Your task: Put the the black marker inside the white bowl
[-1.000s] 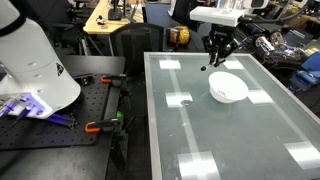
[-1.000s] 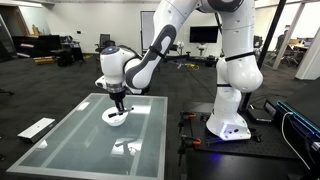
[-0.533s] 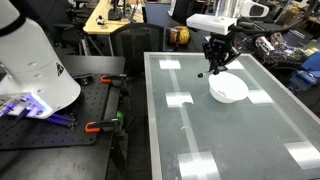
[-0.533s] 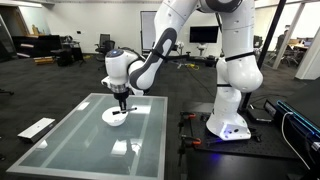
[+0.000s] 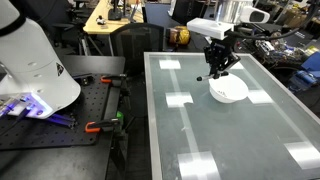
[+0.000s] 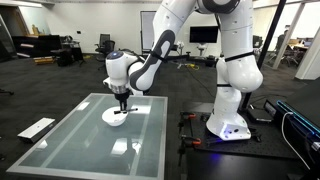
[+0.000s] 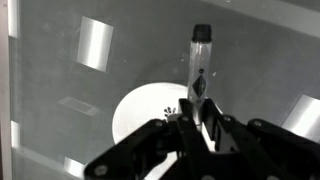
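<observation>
**Figure.** Robot arm with marker above a bowl: two outside views and a wrist view.

**Desk.** The glass-topped desk [image 5: 200,135] [image 6: 85,145] reflects bright rectangular patches of ceiling light. The only item resting on it is the white bowl [image 5: 229,89] [image 6: 116,117].

**Tool.** In both exterior views the tool [image 5: 218,68] [image 6: 122,103] hangs from the white arm [image 6: 160,45], pointing downward. It is just above the bowl and does not touch it. In an exterior view it sits over the bowl's rim on the side nearer the arm's base [image 5: 30,60].

**Grasp.** In the wrist view the tool [image 7: 201,118] has its two dark fingers [image 7: 180,128] drawn close together. They pinch the black marker [image 7: 200,65] partway along its length. Only the marker's width remains between them.

**Marker.** The marker is held off the desk, clear of every surface. In the wrist view it runs straight away from the fingers and ends in a dark cap. Its gripped part overlaps the right edge of the bowl [image 7: 145,110]. Its capped end reaches past the rim, over bare glass [image 7: 260,60]. In an exterior view a short dark tip [image 5: 201,77] sticks out sideways from the tool, beyond the bowl's edge.

**Bowl.** What shows of the bowl's inside is white with a small dark mark.
</observation>
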{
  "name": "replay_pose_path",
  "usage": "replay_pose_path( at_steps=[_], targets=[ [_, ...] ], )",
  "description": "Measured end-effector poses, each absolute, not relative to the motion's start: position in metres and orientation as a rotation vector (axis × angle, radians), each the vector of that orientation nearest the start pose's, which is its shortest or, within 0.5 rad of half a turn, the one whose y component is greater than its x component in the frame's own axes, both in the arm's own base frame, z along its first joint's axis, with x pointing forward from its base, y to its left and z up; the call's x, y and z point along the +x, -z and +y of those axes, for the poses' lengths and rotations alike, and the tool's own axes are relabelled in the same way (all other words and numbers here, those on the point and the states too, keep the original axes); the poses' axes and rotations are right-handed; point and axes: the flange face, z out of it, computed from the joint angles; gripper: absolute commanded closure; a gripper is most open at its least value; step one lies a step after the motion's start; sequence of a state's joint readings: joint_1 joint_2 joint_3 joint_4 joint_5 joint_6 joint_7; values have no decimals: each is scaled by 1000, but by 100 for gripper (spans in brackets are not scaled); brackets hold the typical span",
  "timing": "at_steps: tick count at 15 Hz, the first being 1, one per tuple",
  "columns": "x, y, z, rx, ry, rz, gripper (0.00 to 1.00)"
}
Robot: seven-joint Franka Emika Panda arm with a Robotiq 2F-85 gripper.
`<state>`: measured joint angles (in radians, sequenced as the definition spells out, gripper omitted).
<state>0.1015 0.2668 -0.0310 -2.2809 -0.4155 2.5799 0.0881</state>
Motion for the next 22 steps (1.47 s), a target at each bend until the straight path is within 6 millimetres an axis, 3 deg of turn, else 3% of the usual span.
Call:
replay_pose_path(
  at_steps=[8, 9, 11, 17, 22],
  targets=[
    [554, -237, 30, -3341, 186, -396, 95],
    [558, -236, 29, -3340, 198, -393, 56],
    [564, -234, 29, -3339, 216, -393, 49],
    [581, -235, 31, -3339, 253, -397, 3],
    [585, -243, 31, -3347, 282, -394, 0]
  ],
)
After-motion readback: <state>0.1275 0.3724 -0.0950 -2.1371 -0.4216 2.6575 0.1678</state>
